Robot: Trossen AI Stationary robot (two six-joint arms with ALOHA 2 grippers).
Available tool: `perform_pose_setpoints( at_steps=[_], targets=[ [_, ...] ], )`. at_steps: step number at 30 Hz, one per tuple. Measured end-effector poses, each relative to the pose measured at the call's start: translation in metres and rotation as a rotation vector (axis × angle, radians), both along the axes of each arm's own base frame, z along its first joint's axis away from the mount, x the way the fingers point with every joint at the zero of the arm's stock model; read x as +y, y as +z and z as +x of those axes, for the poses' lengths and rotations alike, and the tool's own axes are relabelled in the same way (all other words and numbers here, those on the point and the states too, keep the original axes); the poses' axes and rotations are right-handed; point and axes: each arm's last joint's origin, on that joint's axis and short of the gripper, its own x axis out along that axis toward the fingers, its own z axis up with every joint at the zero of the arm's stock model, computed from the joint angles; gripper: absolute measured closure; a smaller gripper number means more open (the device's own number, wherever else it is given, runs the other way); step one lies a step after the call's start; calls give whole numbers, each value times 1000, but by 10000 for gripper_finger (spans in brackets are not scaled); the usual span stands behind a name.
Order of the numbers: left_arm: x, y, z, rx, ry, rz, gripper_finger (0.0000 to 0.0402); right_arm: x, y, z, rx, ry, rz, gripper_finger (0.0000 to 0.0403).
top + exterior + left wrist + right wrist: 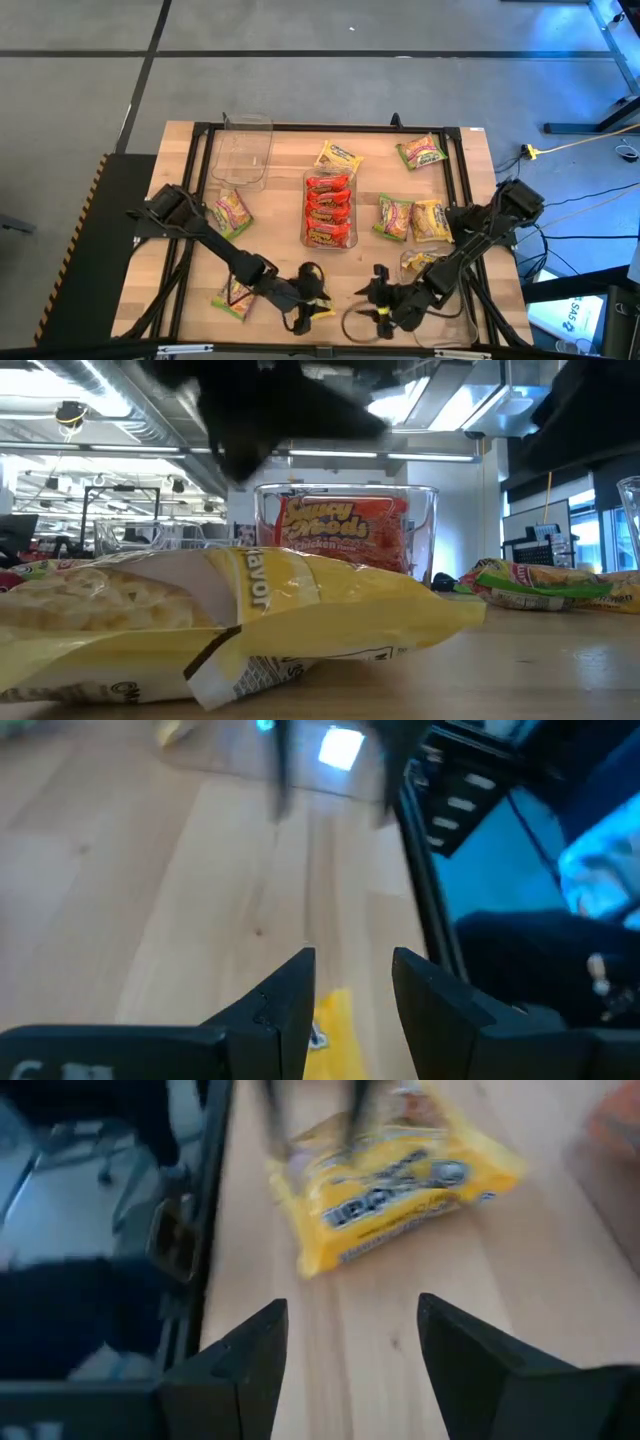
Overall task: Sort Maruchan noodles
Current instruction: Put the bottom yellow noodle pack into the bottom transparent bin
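Note:
Near the table's front edge a yellow noodle packet (319,305) (250,610) lies flat on the wood. My left gripper (308,298) (352,960) is open well above it; the packet (332,1018) shows low between the fingers, and no touch shows. My right gripper (378,293) (350,1305) is open right of the packet (395,1195), pointing at it with bare wood between. Several red packets (328,208) (340,530) sit in the middle clear tray (352,240). Green and yellow packets (393,216) (431,220) lie loose.
An empty clear tray (243,150) stands far left. A clear tray (455,305) near right holds a yellow packet (420,262). Loose packets lie at the far middle (338,156), far right (421,151), left (232,212) and near left (232,296). A black frame (200,130) rims the table.

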Motion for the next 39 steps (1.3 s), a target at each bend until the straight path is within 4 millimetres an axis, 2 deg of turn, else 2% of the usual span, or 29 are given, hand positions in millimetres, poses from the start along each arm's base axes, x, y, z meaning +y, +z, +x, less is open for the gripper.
perform_pose_setpoints(
  at_steps=[4,8,13,20,28,39],
  targets=[
    [-8,20,-15,77,-6,45,271,-12,-6,16,29,-81,122,182],
    [-23,14,-40,193,83,58,271,-24,-15,32,74,-145,243,140],
    [-41,-5,-60,204,196,79,271,-33,-31,48,84,-221,319,107],
    [-45,-30,-60,229,228,118,271,-42,-51,65,71,-251,397,100],
    [-47,-45,-55,218,243,124,271,-52,-64,78,55,-269,459,100],
    [-48,-48,-53,205,230,143,271,-54,-56,84,-17,-258,506,100]
  ],
)
